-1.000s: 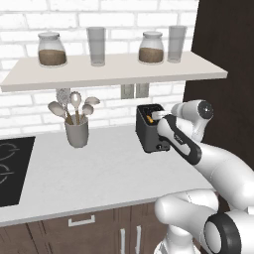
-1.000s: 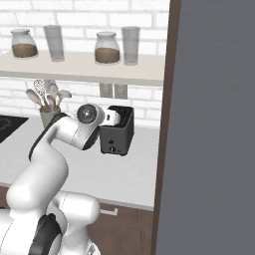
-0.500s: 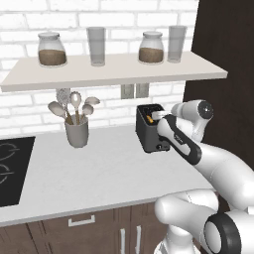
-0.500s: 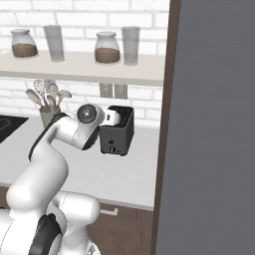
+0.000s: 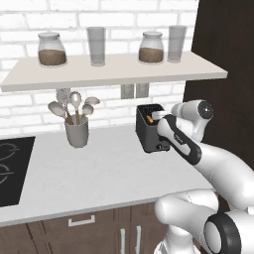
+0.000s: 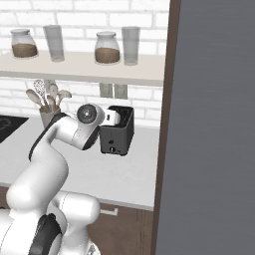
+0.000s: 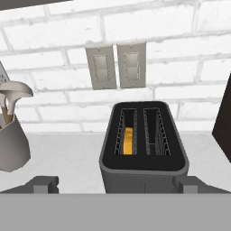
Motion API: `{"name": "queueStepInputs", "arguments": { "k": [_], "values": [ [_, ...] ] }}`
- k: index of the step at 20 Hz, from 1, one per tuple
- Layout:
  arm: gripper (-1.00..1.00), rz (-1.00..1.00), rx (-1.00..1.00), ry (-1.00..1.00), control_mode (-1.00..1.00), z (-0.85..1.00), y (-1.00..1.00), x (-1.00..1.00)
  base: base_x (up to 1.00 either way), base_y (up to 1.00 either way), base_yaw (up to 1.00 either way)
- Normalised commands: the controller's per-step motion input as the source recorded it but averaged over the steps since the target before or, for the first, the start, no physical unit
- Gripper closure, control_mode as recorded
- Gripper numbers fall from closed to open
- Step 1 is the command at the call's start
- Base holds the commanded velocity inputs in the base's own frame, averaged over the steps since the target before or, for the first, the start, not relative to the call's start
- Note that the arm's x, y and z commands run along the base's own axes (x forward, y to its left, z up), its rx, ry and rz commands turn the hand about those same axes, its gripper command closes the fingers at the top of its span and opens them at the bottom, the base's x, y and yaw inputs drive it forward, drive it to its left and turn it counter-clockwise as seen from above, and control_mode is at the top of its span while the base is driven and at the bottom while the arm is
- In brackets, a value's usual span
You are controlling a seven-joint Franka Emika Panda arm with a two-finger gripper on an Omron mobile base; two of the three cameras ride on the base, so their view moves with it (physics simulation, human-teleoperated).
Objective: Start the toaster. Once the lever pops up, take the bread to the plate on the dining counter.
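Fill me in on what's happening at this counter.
A white robot arm has its gripper open and poised just in front of the toaster on the white counter by the brick wall. It holds nothing. A slice of bread sits low in the toaster's left slot, as the hand view shows it; the other slot is empty. A cup of utensils stands off to the side.

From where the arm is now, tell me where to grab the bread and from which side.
Grip the bread by its top edge, coming straight down from above. It stands on edge, sunk in the left slot of the toaster, so the slot walls hide its faces. The open gripper should pinch across the slice's thin width.
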Motion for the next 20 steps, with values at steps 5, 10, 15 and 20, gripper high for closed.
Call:
{"name": "queueStepInputs", "arguments": {
  "k": [5,10,15,20],
  "values": [
    [-1.0,0.0,0.0,0.0,-1.0,0.0,0.0,0.0,0.0,0.0,0.0],
    [-1.0,0.0,0.0,0.0,-1.0,0.0,0.0,0.0,0.0,0.0,0.0],
    [-1.0,0.0,0.0,0.0,-1.0,0.0,0.0,0.0,0.0,0.0,0.0],
    [-1.0,0.0,0.0,0.0,-1.0,0.0,0.0,0.0,0.0,0.0,0.0]
  ]
}}
